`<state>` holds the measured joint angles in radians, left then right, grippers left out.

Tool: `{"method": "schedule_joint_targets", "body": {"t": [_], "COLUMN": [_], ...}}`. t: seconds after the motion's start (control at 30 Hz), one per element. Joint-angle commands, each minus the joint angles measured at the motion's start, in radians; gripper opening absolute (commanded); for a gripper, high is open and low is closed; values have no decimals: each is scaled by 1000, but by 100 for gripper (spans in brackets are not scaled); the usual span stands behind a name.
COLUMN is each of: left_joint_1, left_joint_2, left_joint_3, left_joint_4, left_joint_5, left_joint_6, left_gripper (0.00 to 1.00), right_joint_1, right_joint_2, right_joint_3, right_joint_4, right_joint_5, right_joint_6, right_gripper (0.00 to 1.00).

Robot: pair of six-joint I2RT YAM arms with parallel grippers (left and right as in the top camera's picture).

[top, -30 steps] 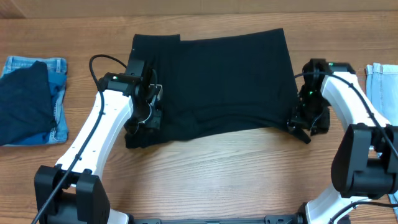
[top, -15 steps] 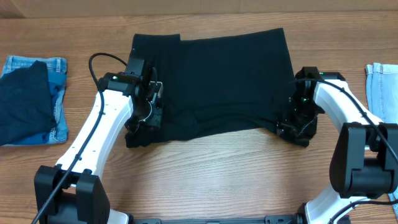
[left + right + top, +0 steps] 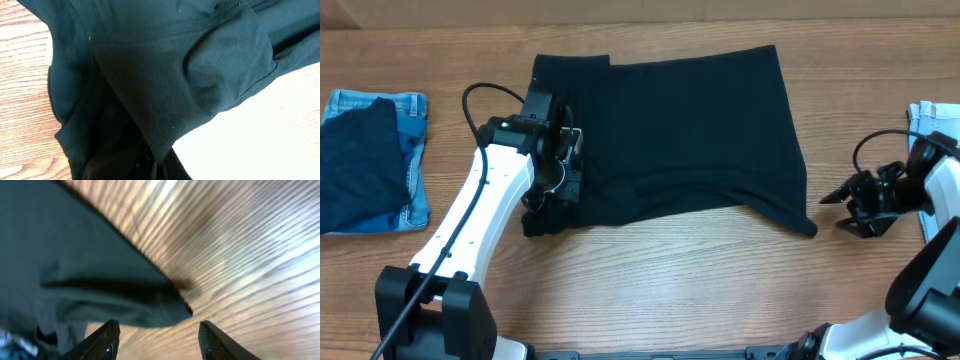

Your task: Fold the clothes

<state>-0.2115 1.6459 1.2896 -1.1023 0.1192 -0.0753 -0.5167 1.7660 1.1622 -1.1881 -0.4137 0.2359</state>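
On the wooden table in front of me, the black garment lies spread across the middle. Most of it is flat, with a straight far edge and a near edge that sags into soft folds.

My left claw sits at the garment's near left corner, clenched tight on the cloth. From the left wrist camera I see the fabric gathered and drawn down into a pinch between my fingers, with creases fanning out from it. Bare wood shows to 1 side and a bright patch of table to the other.

My right claw is off the garment, out toward the right side of the table, and it grips nothing. Its 2 fingers stand apart with only wood grain between them. The right wrist picture is blurred, but it shows the garment's near right corner as a rounded fold resting on the table ahead of the fingertips, not touching them. From above, that corner tapers to a point, and my right claw is near it but clear of it.

At the left edge of the table a dark navy garment lies on top of a light blue denim piece. At the right edge 1 more pale denim piece shows beyond my right arm.
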Motion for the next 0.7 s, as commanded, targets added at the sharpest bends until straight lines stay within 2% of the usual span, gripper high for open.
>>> {"method": "schedule_joint_targets", "body": {"t": [0.0, 0.07, 0.23, 0.3, 0.4, 0.43, 0.5, 0.53, 0.57, 0.6, 0.67], "left_joint_1": [3, 3, 3, 3, 3, 3, 3, 3, 3, 3, 3], "left_joint_2": [0, 0, 0, 0, 0, 0, 0, 0, 0, 0, 0], "left_joint_3": [11, 11, 11, 11, 11, 11, 11, 11, 11, 11, 11], "left_joint_4": [4, 3, 3, 0, 0, -1, 0, 0, 0, 0, 4], "left_joint_5": [3, 3, 4, 4, 4, 4, 4, 4, 4, 4, 3], "left_joint_6": [12, 16, 16, 16, 16, 16, 16, 16, 16, 16, 16], "left_gripper": [4, 4, 4, 4, 4, 4, 4, 4, 4, 4, 4], "right_joint_1": [5, -2, -2, -2, -2, -2, -2, -2, -2, -2, -2], "right_joint_2": [-18, -18, -18, -18, -18, -18, -18, -18, -18, -18, -24], "right_joint_3": [-144, -246, -264, -264, -264, -264, -264, -264, -264, -264, -261], "right_joint_4": [59, 137, 175, 201, 243, 253, 259, 260, 260, 260, 257], "right_joint_5": [-54, -89, -89, -89, -89, -85, -85, -85, -85, -85, -85], "right_joint_6": [-66, -65, -64, -61, -61, -61, -61, -61, -61, -61, -68], "right_gripper": [55, 55, 54, 47, 42, 39, 24, 19, 9, 4, 4]}}
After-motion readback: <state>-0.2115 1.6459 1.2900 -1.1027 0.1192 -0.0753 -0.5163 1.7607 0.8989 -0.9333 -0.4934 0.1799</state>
